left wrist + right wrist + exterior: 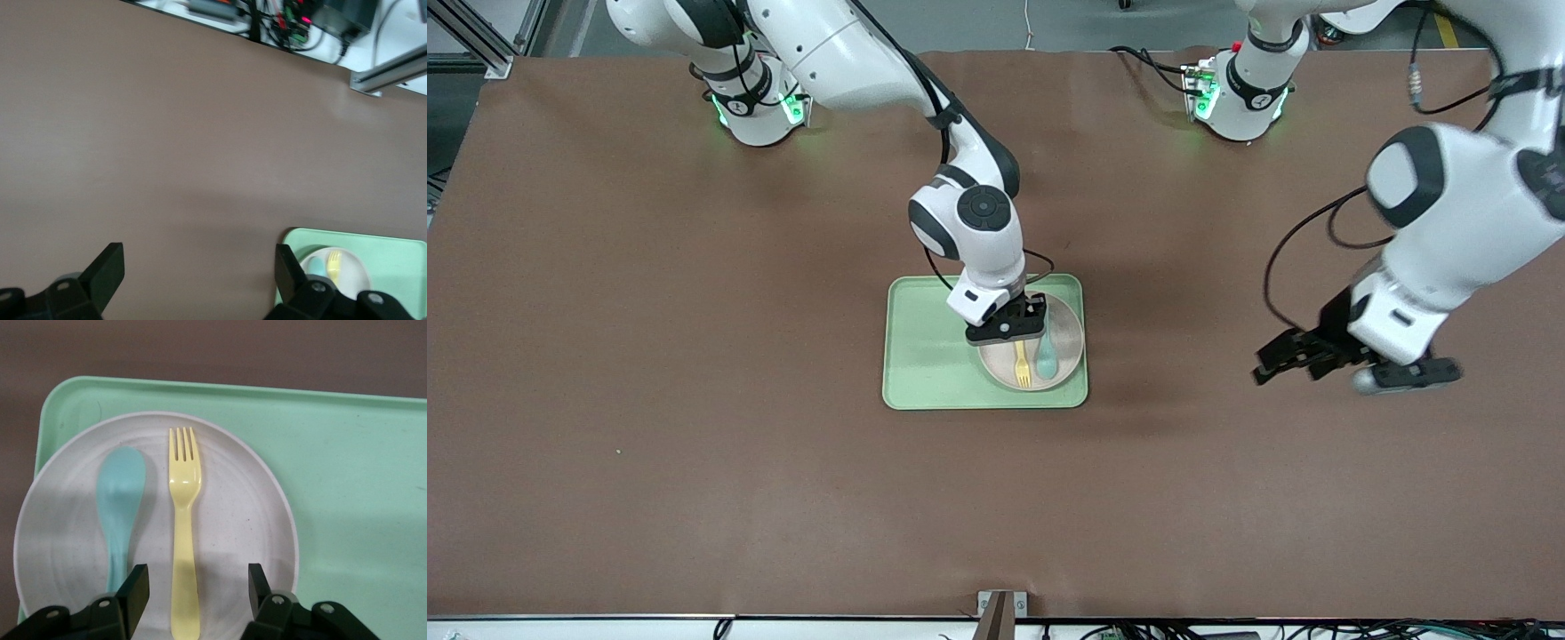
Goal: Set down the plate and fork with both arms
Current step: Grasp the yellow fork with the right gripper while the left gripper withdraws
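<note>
The beige plate [1069, 354] lies on the pale green tray [925, 356], at the tray's side toward the left arm's end. On the plate, side by side, lie the yellow fork [1023, 366] and a teal spoon [1047, 356]. My right gripper [1018, 333] is low over the plate and open. In the right wrist view the fork [185, 520] has its handle between the two fingers of the right gripper [198, 579], with a gap on each side. My left gripper [1267, 363] hangs open and empty over bare table toward the left arm's end.
The tray [360, 487] has bare green floor beside the plate [247, 520], toward the right arm's end. Brown table covering spreads all round. In the left wrist view the tray [393, 253] shows off to one side of the left gripper [198, 260].
</note>
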Motion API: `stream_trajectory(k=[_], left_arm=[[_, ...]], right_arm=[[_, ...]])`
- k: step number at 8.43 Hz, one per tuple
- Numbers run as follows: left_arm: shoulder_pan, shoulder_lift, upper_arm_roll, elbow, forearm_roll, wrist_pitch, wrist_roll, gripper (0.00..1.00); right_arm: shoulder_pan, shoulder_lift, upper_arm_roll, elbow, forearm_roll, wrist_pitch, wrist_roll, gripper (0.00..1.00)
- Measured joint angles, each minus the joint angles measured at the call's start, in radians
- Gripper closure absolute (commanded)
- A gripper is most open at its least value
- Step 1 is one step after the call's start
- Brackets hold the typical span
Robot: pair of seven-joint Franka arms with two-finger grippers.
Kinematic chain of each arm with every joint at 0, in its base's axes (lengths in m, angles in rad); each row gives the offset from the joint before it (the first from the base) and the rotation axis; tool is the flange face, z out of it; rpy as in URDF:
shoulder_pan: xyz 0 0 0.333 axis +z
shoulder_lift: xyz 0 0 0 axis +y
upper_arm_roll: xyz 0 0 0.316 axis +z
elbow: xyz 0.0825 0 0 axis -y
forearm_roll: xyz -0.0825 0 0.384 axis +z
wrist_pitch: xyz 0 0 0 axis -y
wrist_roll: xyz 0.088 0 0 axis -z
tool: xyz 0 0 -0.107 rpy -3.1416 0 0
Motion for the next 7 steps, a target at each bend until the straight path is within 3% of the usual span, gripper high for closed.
stream_trajectory(k=[2, 3, 5, 7], left_arm=[[-0.111, -0.12, 0.175, -0.004, 0.077, -0.107, 0.002, 0.0], [-0.158, -0.173, 0.228, -0.005, 0.143, -0.187, 0.003, 0.0], [-0.209, -0.254, 0.261, -0.021, 0.208, -0.293, 0.002, 0.0], [-0.183, -0.274, 0.273, 0.002, 0.216, -0.425, 0.095, 0.0]], right_arm=[[0.01, 0.014, 0.0, 0.005, -0.004, 0.0, 0.0, 0.38], [0.016, 0.024, 0.0, 0.005, -0.004, -0.001, 0.0, 0.38], [0.02, 0.039, -0.001, 0.009, -0.004, 0.0, 0.0, 0.53], [0.021, 0.044, -0.001, 0.01, -0.004, 0.0, 0.02, 0.6]])
